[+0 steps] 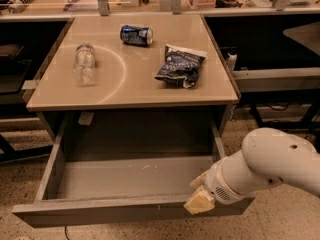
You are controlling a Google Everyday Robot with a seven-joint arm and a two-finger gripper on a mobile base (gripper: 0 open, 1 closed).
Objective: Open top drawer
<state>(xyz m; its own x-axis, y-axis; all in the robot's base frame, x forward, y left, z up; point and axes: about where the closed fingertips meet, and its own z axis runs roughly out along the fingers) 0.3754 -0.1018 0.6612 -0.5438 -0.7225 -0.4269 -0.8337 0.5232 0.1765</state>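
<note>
Evidently the drawer (100, 211) is standing well out, leaving little to do, while the gripper (200, 202) is sitting at its front's right end, whether open or closed cannot be told.

No readable text anywhere; print on blue can (136, 34) and dark snack bag (179, 66) illegible. Gripper (200, 200) sits at top drawer (100, 214) front rim, right end.

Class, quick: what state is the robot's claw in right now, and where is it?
Claw: at the front right edge of the pulled-out top drawer; whether it is open or closed cannot be told.
</note>
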